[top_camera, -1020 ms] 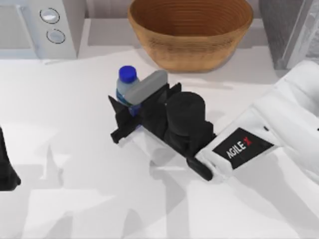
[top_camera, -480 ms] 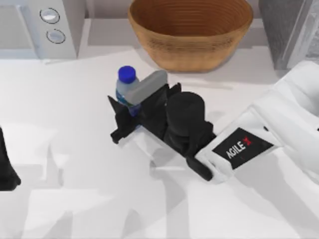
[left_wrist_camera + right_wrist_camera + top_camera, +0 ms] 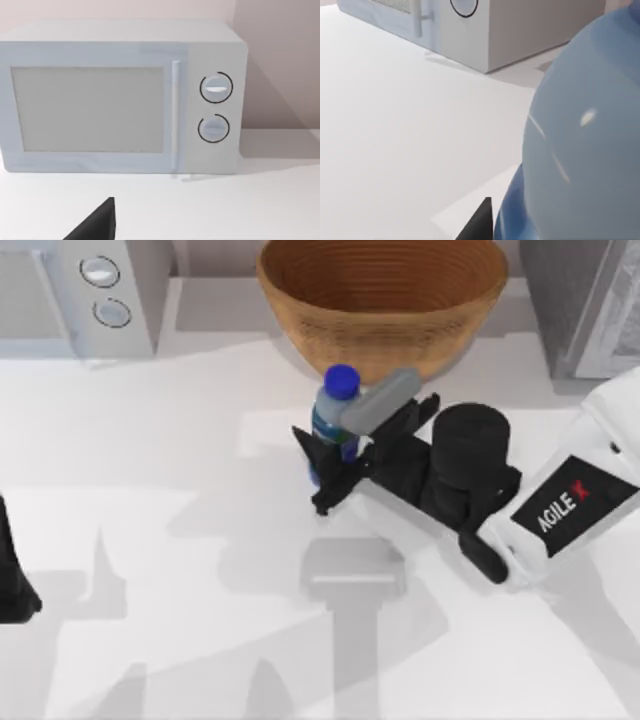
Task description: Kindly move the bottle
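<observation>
The right gripper point(image 3: 335, 455) has its fingers clamped on the bottle point(image 3: 333, 420), gripping it around the middle, blue cap point(image 3: 342, 381) up. The bottle sits near the centre of the table point(image 3: 180, 540), just at six o'clock from the wicker basket point(image 3: 381, 302), close to its wall. A square shadow below it does not tell me whether it hangs clear of the surface.

From the right wrist view the bottle point(image 3: 580, 145) bulges huge and pale blue right by the lens, with the microwave point(image 3: 510, 25) off in the distance.

Now the hazards. The basket wall is right there at twelve o'clock. If the arm swings that way without enough height, the cap or the fingers could knock the rim and shove the basket. The grip is on smooth, rounded plastic, so a sudden jerk might let the bottle slide or tip between the pads. Letting go here could mean a fall, and the bottle could topple and roll.

The left gripper point(image 3: 15, 580) is parked at nine o'clock by the table edge, facing the microwave point(image 3: 120, 95); whether its fingers are apart or together, I cannot tell.
</observation>
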Motion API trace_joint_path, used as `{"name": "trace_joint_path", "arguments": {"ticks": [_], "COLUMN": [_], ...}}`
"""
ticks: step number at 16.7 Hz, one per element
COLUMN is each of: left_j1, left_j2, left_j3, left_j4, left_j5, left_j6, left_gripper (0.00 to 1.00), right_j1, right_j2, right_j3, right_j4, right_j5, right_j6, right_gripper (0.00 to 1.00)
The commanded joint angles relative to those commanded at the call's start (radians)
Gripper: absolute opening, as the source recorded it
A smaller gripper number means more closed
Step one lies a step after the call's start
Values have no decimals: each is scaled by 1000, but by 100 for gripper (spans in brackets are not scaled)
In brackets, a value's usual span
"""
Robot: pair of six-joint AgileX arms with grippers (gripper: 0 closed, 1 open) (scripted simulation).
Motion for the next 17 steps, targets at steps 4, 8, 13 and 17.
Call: {"name": "trace_joint_path", "arguments": {"ticks": [4, 8, 13, 17], "left_j1": [0, 0, 0, 0], "left_j2": [0, 0, 0, 0], "left_j3": [0, 0, 0, 0], "left_j4": [0, 0, 0, 0], "left_j5": [0, 0, 0, 0], "left_j6": [0, 0, 0, 0], "left_gripper": [100, 100, 100, 100], "right_j1": [-255, -536, -721, -726], "right_j2": [-115, -254, -384, -389], "right_j3": [-159, -340, -510, -515], "right_j4": [53, 109, 123, 122], "right_j5": [-272, -535, -701, -706], "right_j6": [-44, -82, -95, -95], "right_gripper": [0, 0, 0, 0]}}
